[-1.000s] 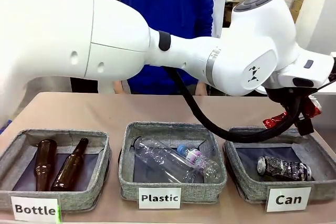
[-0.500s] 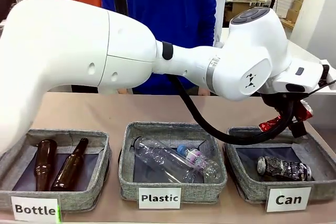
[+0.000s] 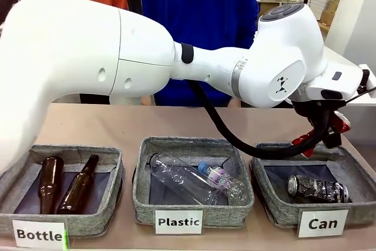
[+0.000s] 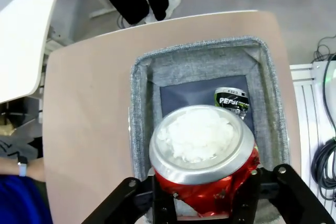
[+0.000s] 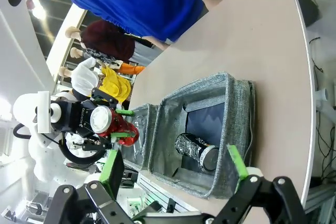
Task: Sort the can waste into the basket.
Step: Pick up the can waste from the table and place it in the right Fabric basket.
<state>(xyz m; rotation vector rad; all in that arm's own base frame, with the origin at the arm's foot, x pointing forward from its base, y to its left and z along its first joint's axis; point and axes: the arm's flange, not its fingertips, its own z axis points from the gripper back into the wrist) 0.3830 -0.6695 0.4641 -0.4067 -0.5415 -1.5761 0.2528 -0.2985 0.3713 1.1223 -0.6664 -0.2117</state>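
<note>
Since a second ago the left arm's big white shell has swung a little lower and to the right, so more of the two people behind the table shows, while the red can (image 4: 202,145) has hardly shifted from its place above the far edge of the "Can" basket (image 3: 276,207).

From where I stand, that can is crumpled: a dented red body with white marks, creased near the bottom, and a silver top that looks pale and washed out in the left wrist view. It sits between the black fingers of the left gripper (image 4: 205,200), top facing the camera, hanging over the basket's far wall. I cannot tell whether the fingers press on it or have let go.

Down inside the same grey woven basket, on the dark lining, lies the black-and-silver can (image 3: 317,188), on its side with its open end toward the middle basket. It is crushed too, its patterned skin wrinkled.

The right gripper (image 5: 173,156) is spread wide, green pads well apart, nothing between them, hovering off the basket's outer side.

The "Plastic" basket (image 3: 147,204) holds clear bottles, and the "Bottle" basket (image 3: 114,195) two brown ones.
</note>
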